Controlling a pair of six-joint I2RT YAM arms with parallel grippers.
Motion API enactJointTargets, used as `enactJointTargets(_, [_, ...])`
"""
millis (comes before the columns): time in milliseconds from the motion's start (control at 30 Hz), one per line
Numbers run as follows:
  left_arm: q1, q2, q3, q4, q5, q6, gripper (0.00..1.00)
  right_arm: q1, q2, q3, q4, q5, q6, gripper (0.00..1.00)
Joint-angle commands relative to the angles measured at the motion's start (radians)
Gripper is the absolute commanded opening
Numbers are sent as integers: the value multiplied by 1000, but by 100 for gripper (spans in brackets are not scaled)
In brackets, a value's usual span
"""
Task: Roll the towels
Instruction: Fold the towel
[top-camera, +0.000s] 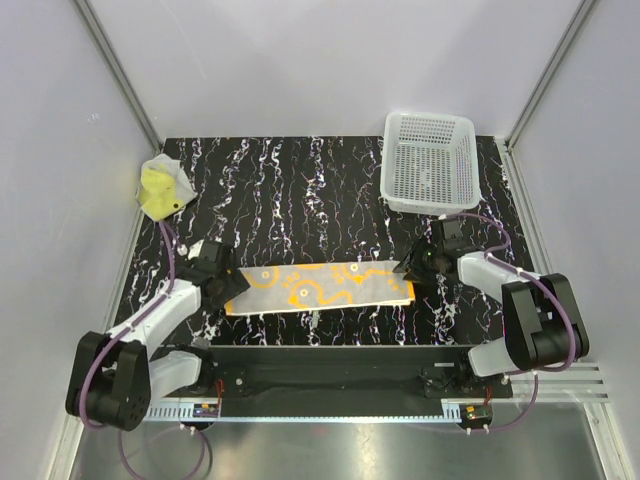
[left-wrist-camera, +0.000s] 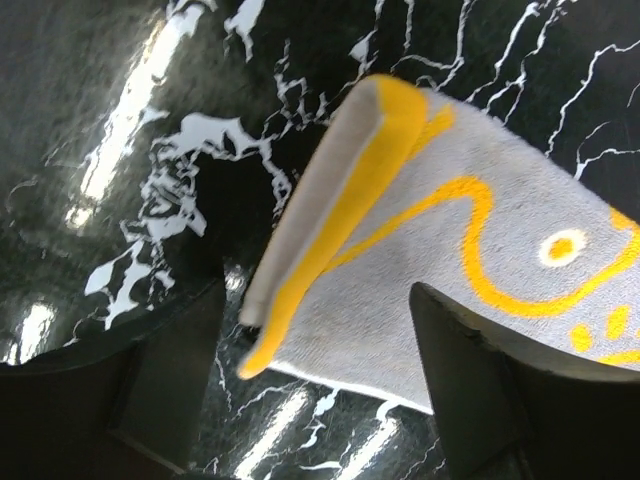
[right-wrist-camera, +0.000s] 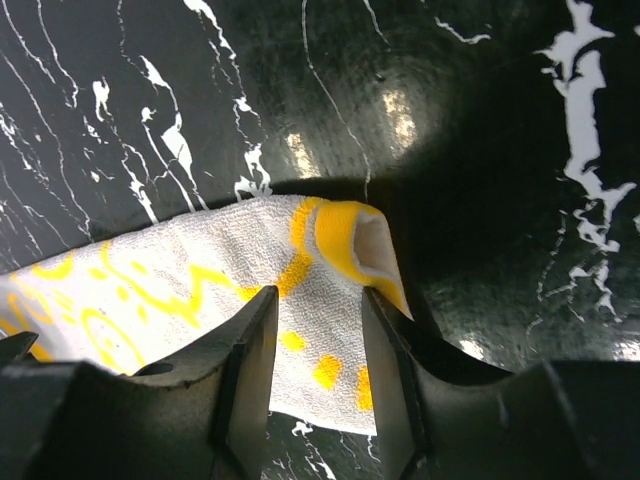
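A light grey cloth towel with orange squiggles (top-camera: 320, 287), folded into a long strip, lies at 6 o'clock on the black white-veined marble-patterned table (top-camera: 300, 190), running from 9 to 3 o'clock. The left gripper (top-camera: 225, 282) sits at its 9 o'clock end. In the left wrist view its fingers (left-wrist-camera: 160, 370) stand wide apart, one on bare table, the other over the towel's (left-wrist-camera: 440, 250) surface, and the folded end is slightly raised. The right gripper (top-camera: 411, 268) sits at the 3 o'clock end. Its fingers (right-wrist-camera: 255, 350) have a narrow gap with towel (right-wrist-camera: 180, 280) showing in it. I cannot tell whether they pinch it. The corner beyond curls up. A crumpled yellow cloth towel (top-camera: 162, 188) lies at 10 o'clock, and a white perforated plastic basket (top-camera: 430, 160) at 1 o'clock.
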Motion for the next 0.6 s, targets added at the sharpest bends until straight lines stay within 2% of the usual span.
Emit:
enactJointTargets(0, [-2,67,38,78,4,30,74,0,30,7,29,-24,-19,47])
enactJointTargets(33, [-3,86,42,86,3,33,64,0,28,7,26,-24,-19,47])
enactJointTargets(100, [-2,134,50,112,10,54,50,0,17,1,17,-21,-25,47])
enactJointTargets(133, [-3,150,56,118,10,59,38,0,13,-1,15,-22,-23,47])
enactJointTargets(233, [-2,207,73,132,7,76,21,3,7,-11,12,-31,-19,47])
enactJointTargets(267, [-2,216,93,128,4,77,6,6,5,-22,14,-36,-14,47])
enactJointTargets(333, [-2,231,110,128,7,77,0,15,4,-33,12,-44,-4,47])
enactJointTargets(567, [3,337,301,115,-11,125,0,130,-19,-113,46,-37,79,46])
